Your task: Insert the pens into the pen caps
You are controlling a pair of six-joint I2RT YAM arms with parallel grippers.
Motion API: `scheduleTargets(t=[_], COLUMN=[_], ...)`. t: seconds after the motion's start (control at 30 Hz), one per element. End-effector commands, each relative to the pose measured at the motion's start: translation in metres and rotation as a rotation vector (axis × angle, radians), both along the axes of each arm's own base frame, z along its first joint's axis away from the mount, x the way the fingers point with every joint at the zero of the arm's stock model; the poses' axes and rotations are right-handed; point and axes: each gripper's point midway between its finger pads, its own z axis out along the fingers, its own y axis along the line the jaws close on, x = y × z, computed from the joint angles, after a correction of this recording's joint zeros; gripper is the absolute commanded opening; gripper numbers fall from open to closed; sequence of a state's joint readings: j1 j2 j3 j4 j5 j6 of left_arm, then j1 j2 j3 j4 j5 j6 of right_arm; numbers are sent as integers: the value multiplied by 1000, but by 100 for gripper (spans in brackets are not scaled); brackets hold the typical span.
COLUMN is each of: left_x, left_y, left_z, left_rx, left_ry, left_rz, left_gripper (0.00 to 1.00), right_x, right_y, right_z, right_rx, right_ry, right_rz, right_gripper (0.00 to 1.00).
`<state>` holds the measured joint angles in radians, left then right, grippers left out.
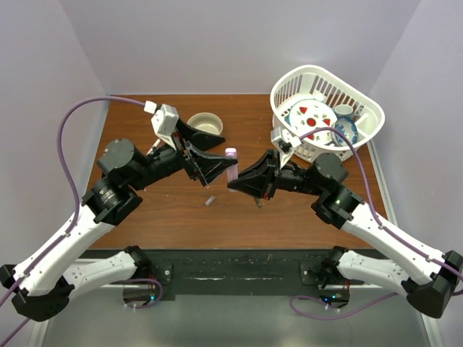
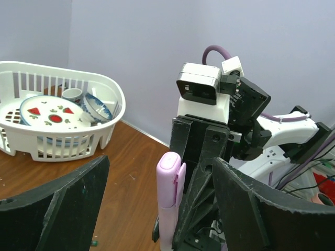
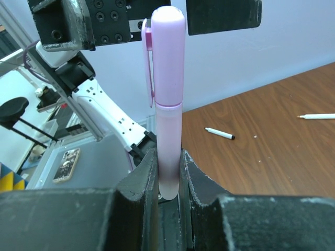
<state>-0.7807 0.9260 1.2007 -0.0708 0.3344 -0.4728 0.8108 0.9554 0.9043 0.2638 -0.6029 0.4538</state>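
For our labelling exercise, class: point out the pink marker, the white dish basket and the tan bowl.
pink marker (image 3: 170, 125), right wrist view, on its barrel below the cap.
white dish basket (image 2: 57, 149), left wrist view, on its front wall.
tan bowl (image 1: 205, 124), top external view, on its bare inside.

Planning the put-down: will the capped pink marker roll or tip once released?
Stood on end, the pink marker would probably tip: tall, narrow base. Laid flat, its cap clip likely stops rolling. It looks rigid and smooth, so the right fingers might let it slip.
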Motion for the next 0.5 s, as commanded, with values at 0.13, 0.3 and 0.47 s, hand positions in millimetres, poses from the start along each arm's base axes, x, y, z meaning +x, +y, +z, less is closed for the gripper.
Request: scheduleTargets(t=[0.13, 0.3, 0.47], left_x=[-20, -35, -50], left_y=[-15, -28, -22], left_z=[20, -3, -29], left_rx=[-77, -63, -78], left_ry=[-28, 60, 128], left_rz=[-160, -300, -350], left_gripper=[61, 13, 0], right_x=[-11, -5, 10], right_y=[-3, -6, -20], right_z=[19, 34, 77], right_rx=[50, 80, 144], right_ry=[-42, -69, -134], right_rz=[44, -6, -139], right_gripper=[0, 0, 0])
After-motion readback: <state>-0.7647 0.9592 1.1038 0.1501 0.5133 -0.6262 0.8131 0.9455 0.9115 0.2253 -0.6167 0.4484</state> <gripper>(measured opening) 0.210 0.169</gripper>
